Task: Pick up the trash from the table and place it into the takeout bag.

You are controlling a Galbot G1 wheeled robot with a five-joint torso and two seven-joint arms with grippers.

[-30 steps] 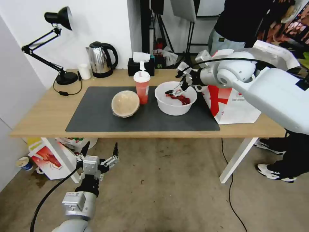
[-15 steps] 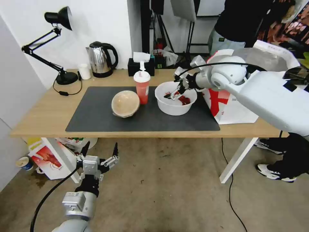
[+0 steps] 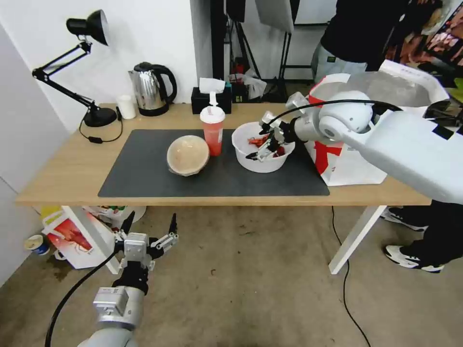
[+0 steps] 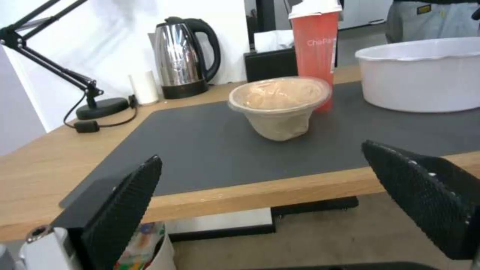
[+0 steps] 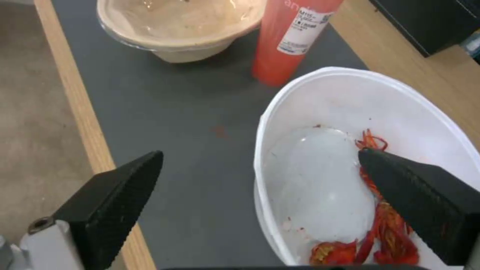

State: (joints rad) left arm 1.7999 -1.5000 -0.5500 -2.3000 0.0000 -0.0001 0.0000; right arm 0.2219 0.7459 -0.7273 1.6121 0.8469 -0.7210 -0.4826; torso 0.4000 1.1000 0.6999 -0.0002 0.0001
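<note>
Three pieces of trash stand in a row on the table's (image 3: 72,166) dark mat (image 3: 144,178): one beige paper bowl (image 3: 187,154), tipped toward the front edge, one upright red cup (image 3: 212,126) with its long axis vertical, and one white bowl (image 3: 263,147) holding red scraps. The right gripper (image 3: 262,147) straddles that bowl's near rim, jaws spread wide, one inside, one outside. One takeout bag (image 3: 347,144) stands just beside it, mouth up. The left gripper (image 3: 148,224) is just off the table's front edge, above the height of its top, jaws released.
</note>
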